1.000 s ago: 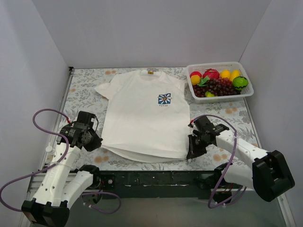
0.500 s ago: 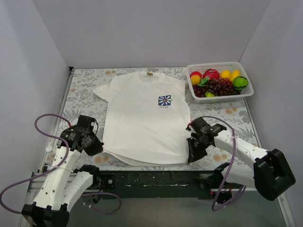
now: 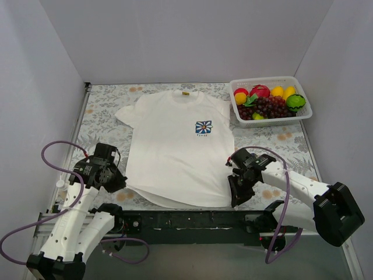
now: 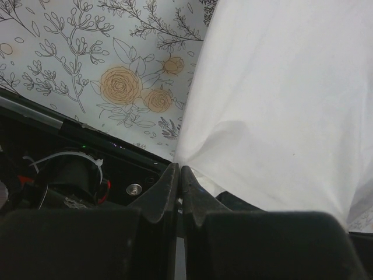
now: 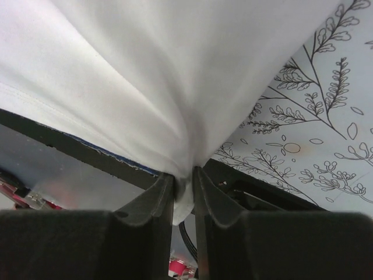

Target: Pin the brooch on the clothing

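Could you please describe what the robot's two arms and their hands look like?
The left arm and right arm are built from white rounded links with black joint housings, and a looping purple cable runs along each. The left hand and right hand are black, each with two dark, wedge-shaped fingers that taper towards the tips. Small white markings are visible on both hands.

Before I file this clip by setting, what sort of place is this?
Probably a robot test cell, not a home: bare white walls box in a floral-covered table, with a white T-shirt laid flat and a basket of fruit.
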`<state>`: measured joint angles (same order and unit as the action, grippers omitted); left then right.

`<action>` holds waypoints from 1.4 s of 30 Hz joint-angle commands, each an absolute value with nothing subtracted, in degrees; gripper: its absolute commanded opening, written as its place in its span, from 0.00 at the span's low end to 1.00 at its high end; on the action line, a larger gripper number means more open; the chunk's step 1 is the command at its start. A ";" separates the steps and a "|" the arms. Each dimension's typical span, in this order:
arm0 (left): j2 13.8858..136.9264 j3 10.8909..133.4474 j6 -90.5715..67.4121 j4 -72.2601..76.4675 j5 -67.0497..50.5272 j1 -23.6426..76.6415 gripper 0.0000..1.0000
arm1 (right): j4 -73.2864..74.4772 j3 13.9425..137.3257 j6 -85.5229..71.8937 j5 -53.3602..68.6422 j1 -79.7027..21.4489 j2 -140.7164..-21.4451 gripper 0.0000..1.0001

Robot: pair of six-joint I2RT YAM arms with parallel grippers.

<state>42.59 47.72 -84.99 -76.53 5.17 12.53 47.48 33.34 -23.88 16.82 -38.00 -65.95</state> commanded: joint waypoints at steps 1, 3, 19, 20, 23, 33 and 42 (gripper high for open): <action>43.24 52.20 -82.97 -79.45 8.25 12.39 0.06 | 51.06 36.82 -21.80 18.63 -38.50 -65.13 0.37; 43.50 55.35 -83.14 -79.37 9.40 12.39 0.29 | 51.06 38.14 -21.01 18.72 -38.50 -63.90 0.67; 54.30 68.82 -74.98 -57.68 15.74 12.39 0.98 | 28.22 53.33 -17.23 8.72 -38.41 -65.81 0.93; 55.62 69.78 -74.27 -52.61 15.30 12.39 0.98 | 26.99 54.57 -16.79 6.70 -38.41 -66.96 0.93; 62.21 73.28 -73.48 -44.31 13.98 12.39 0.98 | 22.34 59.23 -14.94 3.88 -38.32 -71.09 0.93; 85.15 89.98 -72.34 -36.48 18.54 12.04 0.98 | 10.90 70.47 -13.71 1.50 -36.74 -84.54 0.92; 94.48 84.38 -76.28 -27.43 1.25 1.42 0.98 | 12.92 76.03 -14.68 4.04 -34.10 -95.62 0.91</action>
